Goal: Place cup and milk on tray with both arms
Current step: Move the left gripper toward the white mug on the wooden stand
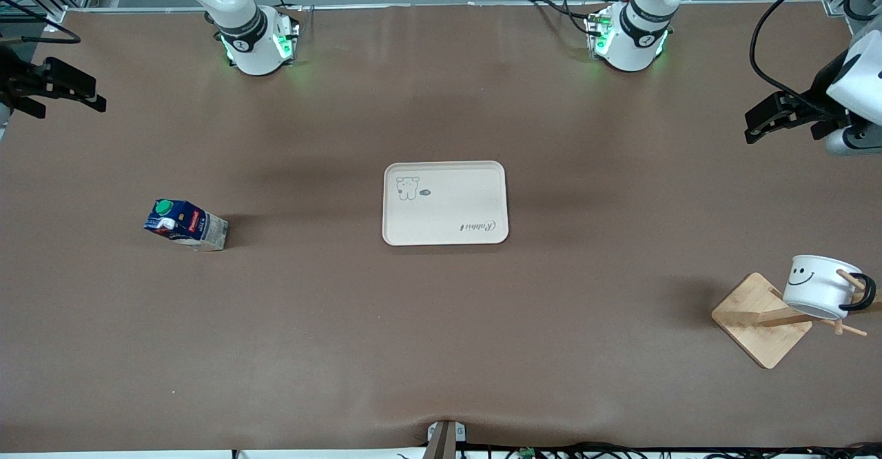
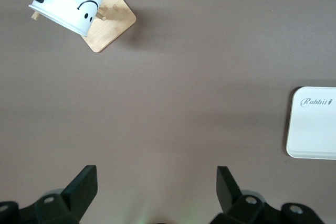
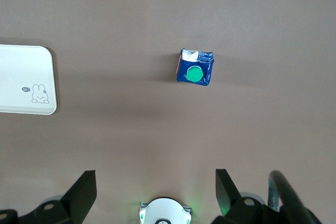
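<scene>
Two white arms are waiting at the table's two ends, each with its base on the edge farthest from the front camera. Between them the brown table (image 1: 441,349) is stretching wide, and it is carrying everything else.

The left gripper (image 1: 782,118) is hanging high over the left arm's end of the table, over bare surface. Its fingers (image 2: 84,184) are standing wide apart and are holding nothing. The right gripper (image 1: 58,87) is hanging over the right arm's end of the table in the same way, and its fingers (image 3: 84,187) are also spread wide with nothing between them.

The tray (image 1: 445,203) is lying flat near the middle of the table, cream in colour, with a small rabbit drawing at one corner and cursive lettering at the corner diagonal to it. Nothing is resting on it.

The wooden rack (image 1: 761,318) is standing toward the left arm's end of the table, nearer to the front camera than the tray and well apart from it. Its square base is sitting flat, and its pegs are sticking out from a post.

The cup (image 1: 820,287) is hanging on that rack, tilted, with its black handle hooked over a peg and its smiley face turned toward the tray.

The milk (image 1: 185,224) is standing upright toward the right arm's end of the table, well apart from the tray, with its green cap on top.
</scene>
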`<state>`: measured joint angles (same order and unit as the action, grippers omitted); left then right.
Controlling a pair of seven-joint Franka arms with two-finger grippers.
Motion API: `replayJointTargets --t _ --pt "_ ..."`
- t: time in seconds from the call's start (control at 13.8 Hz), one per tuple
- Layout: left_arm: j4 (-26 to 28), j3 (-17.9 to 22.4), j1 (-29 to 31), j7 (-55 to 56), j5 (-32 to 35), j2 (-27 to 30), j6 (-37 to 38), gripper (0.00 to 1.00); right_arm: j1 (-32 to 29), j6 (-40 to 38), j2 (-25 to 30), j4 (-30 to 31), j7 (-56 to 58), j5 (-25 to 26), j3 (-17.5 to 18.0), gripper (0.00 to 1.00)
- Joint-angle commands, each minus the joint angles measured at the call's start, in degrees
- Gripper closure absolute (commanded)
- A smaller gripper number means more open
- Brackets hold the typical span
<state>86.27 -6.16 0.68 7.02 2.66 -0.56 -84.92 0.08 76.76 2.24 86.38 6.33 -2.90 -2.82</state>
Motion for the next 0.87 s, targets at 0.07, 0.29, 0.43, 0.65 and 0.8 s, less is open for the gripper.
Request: replayJointTargets --t 0.07,0.29,0.43,0.65,0.8 --pt "-0.67 0.10 0.20 -0.25 -0.99 -0.23 -0.25 0.00 -0.78 0.24 0.83 0.81 -0.35 0.27 0.71 0.00" --pt "-0.67 0.18 0.20 -0.17 -0.99 -0.23 -0.25 0.00 -0.78 0.41 0.83 0.81 -0.35 0.27 0.71 0.00" --pt "-0.67 0.10 -0.07 -0.08 -0.03 -0.40 -0.33 0.00 -0.78 0.59 0.75 0.81 -0.35 0.27 0.71 0.00" --pt "-0.67 0.27 0.29 -0.17 -0.56 -2.93 -0.60 0.00 -0.78 0.68 0.66 0.81 -0.35 0.27 0.71 0.00" --pt "-0.58 0.36 0.46 -0.17 -0.82 -3.30 -0.60 0.00 -0.78 0.68 0.66 0.81 -0.35 0.27 0.71 0.00"
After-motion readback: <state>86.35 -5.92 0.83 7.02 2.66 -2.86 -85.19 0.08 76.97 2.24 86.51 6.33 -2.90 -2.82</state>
